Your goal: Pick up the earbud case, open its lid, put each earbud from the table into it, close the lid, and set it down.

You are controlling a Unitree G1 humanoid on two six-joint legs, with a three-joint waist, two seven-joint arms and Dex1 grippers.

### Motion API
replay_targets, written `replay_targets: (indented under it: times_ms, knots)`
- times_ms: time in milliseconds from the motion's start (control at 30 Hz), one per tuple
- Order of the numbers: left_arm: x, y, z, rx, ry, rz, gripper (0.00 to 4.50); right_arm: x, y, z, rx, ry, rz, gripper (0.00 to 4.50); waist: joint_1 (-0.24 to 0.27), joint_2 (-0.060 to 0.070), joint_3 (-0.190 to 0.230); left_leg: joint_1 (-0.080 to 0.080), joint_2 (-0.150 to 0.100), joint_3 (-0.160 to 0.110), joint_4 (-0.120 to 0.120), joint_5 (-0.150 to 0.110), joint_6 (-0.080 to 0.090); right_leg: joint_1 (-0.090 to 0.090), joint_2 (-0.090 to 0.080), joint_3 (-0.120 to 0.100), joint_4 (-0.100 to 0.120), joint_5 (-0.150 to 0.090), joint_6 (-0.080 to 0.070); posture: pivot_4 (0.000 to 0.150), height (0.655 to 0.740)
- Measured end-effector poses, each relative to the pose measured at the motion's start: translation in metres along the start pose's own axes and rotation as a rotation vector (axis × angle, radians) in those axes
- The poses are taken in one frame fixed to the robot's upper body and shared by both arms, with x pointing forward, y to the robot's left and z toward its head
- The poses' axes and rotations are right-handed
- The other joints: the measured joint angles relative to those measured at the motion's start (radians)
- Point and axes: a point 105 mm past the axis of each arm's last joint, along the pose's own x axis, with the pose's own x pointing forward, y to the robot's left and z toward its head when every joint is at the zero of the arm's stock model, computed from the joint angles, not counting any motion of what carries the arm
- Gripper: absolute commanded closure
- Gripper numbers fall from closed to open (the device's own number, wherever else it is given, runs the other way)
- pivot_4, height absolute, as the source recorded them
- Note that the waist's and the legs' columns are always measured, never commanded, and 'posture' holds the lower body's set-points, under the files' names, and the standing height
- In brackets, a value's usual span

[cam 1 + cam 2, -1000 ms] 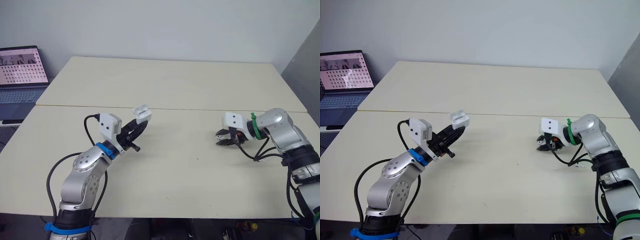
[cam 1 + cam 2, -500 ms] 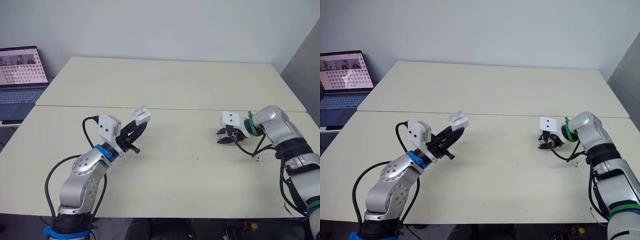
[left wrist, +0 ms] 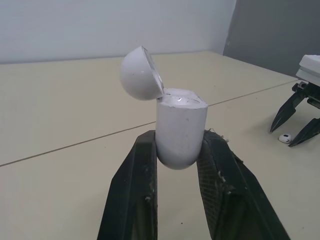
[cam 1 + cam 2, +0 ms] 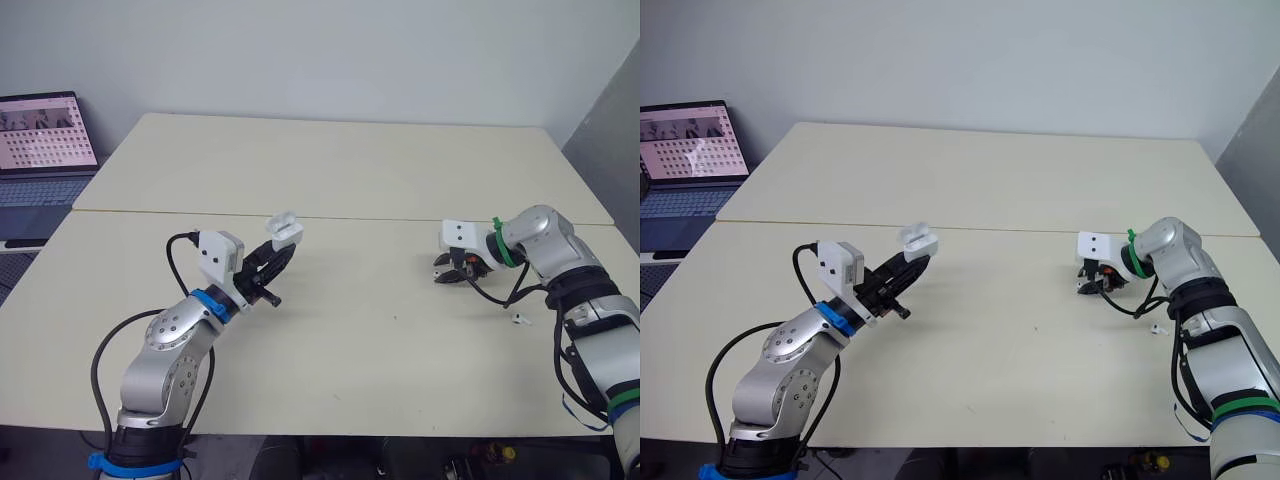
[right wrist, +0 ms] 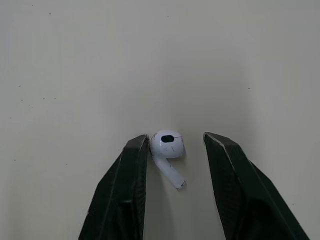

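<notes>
Left wrist view: the earbud case (image 3: 181,130) is being gripped by its lower body between the two black fingers of the left gripper (image 3: 180,142), which is clenched on it. The case is being kept upright, with its lid (image 3: 140,74) hinged open and tilted back. In the left eye view the case is being held above the table (image 4: 330,170), a little left of the frame's centre. Right wrist view: the right gripper (image 5: 176,137) is being held with its fingers spread and pointing down at the table top, and one earbud (image 5: 167,146) is lying between them. The earbud's head is touching one finger and is apart from the other, so nothing is being grasped. In the left eye view this gripper is being seen right of centre. A second earbud (image 4: 519,320) is lying on the table toward the lower right of that frame. An open laptop (image 4: 40,150) is being seen at the left edge.
</notes>
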Motion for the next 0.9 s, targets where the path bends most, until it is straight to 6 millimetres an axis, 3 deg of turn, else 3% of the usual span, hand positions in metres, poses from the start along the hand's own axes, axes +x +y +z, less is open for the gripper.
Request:
replay_targets:
  times_ms: [67, 300, 467, 600, 700, 833, 900]
  knots:
    - [0.000, -0.001, 0.000, -0.004, -0.004, 0.000, 3.78, 0.000, 0.000, -0.001, -0.001, 0.001, 0.001, 4.12, 0.000, 0.000, 0.000, 0.000, 0.000, 0.000, 0.000, 0.000, 0.000, 0.000, 0.000, 0.000, 0.000, 0.000, 0.000, 0.150, 0.7400]
    - [0.002, -0.003, -0.001, -0.006, -0.011, -0.004, 3.78, -0.009, 0.001, -0.012, 0.026, 0.035, 0.007, 4.11, 0.006, 0.000, 0.000, 0.000, -0.001, 0.000, 0.000, 0.000, 0.000, 0.000, -0.001, 0.000, 0.000, 0.000, 0.000, 0.150, 0.7400]
    - [-0.001, -0.002, -0.004, -0.008, -0.005, 0.011, 3.78, -0.059, 0.013, -0.079, 0.037, 0.279, 0.004, 4.11, 0.024, 0.000, 0.000, -0.001, -0.002, 0.002, -0.001, 0.000, 0.000, -0.001, -0.003, 0.000, -0.003, 0.000, 0.000, 0.150, 0.7400]
    - [0.000, -0.003, -0.004, -0.012, -0.008, 0.014, 3.78, -0.066, 0.015, -0.095, 0.014, 0.327, -0.019, 4.11, 0.008, 0.000, 0.000, 0.003, -0.001, 0.003, -0.001, 0.000, 0.000, 0.001, -0.003, 0.001, -0.001, -0.004, -0.002, 0.150, 0.7400]
    - [0.002, -0.006, -0.005, -0.021, -0.011, 0.009, 3.78, -0.064, 0.015, -0.100, 0.026, 0.329, -0.036, 3.07, 0.000, 0.000, 0.000, 0.014, -0.001, 0.003, -0.001, 0.000, 0.000, 0.013, -0.003, 0.000, -0.002, -0.006, -0.002, 0.150, 0.7400]
    - [0.002, -0.005, -0.004, -0.020, -0.013, 0.011, 3.78, -0.066, 0.014, -0.106, 0.035, 0.343, -0.059, 1.71, 0.001, -0.001, 0.000, 0.015, -0.002, 0.002, 0.000, 0.000, 0.000, 0.015, -0.003, 0.001, -0.002, -0.006, -0.002, 0.150, 0.7400]
    - [0.002, -0.005, -0.004, -0.020, -0.013, 0.010, 3.78, -0.067, 0.014, -0.106, 0.029, 0.348, -0.059, 1.71, 0.002, -0.001, 0.000, 0.015, -0.002, 0.002, 0.000, 0.000, 0.000, 0.015, -0.003, 0.000, -0.003, -0.006, -0.002, 0.150, 0.7400]
